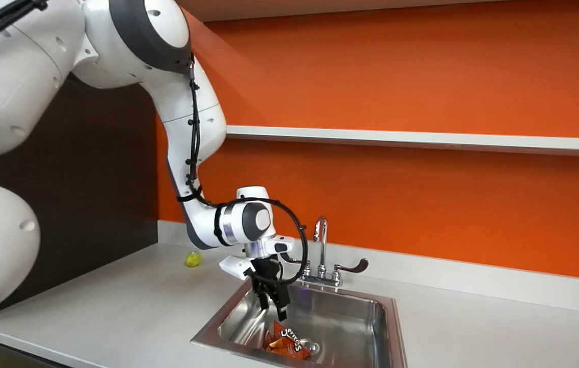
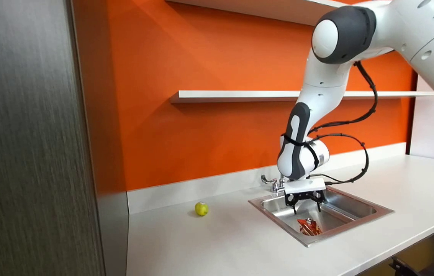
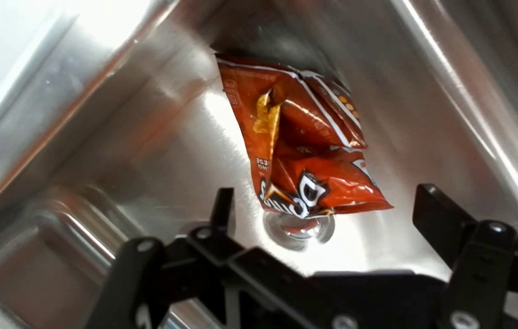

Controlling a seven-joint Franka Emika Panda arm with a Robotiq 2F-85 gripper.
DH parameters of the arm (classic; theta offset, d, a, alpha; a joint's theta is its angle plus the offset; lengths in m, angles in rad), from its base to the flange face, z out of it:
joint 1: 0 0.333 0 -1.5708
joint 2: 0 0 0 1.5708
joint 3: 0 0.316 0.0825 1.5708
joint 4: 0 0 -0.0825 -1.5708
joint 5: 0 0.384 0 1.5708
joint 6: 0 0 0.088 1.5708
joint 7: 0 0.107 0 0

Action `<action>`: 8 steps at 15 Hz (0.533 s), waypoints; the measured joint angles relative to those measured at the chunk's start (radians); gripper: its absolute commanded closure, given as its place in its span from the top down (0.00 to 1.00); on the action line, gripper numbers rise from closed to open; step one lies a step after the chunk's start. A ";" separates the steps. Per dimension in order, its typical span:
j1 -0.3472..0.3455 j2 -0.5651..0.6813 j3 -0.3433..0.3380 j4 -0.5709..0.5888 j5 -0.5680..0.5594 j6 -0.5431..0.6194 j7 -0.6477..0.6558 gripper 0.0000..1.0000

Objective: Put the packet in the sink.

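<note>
The red-orange packet [image 3: 304, 132], crumpled and with white lettering, lies on the floor of the steel sink [image 3: 172, 137], beside the drain. Both exterior views show the packet [image 1: 286, 346] [image 2: 309, 227] inside the basin, below the sink's rim [image 1: 395, 332] [image 2: 284, 224]. My gripper [image 1: 273, 313] points down over the sink, above the packet and apart from it; it also shows in an exterior view [image 2: 307, 211]. In the wrist view my gripper [image 3: 326, 196] has its black fingers wide apart, with nothing held between them.
A chrome faucet [image 1: 322, 255] with two handles stands behind the sink, close to my wrist. A small yellow-green round object [image 1: 193, 258] [image 2: 201, 209] sits on the white counter. A white shelf [image 1: 422, 138] runs along the orange wall. A dark panel [image 1: 79, 179] borders the counter.
</note>
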 measured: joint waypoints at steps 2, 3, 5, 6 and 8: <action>-0.002 -0.055 0.014 -0.034 0.000 0.004 -0.045 1.00; -0.005 -0.085 0.025 -0.055 0.000 0.005 -0.071 1.00; -0.016 -0.147 0.050 -0.102 0.007 0.005 -0.128 1.00; -0.023 -0.176 0.065 -0.128 0.013 0.004 -0.158 1.00; -0.040 -0.238 0.097 -0.183 0.023 0.003 -0.214 1.00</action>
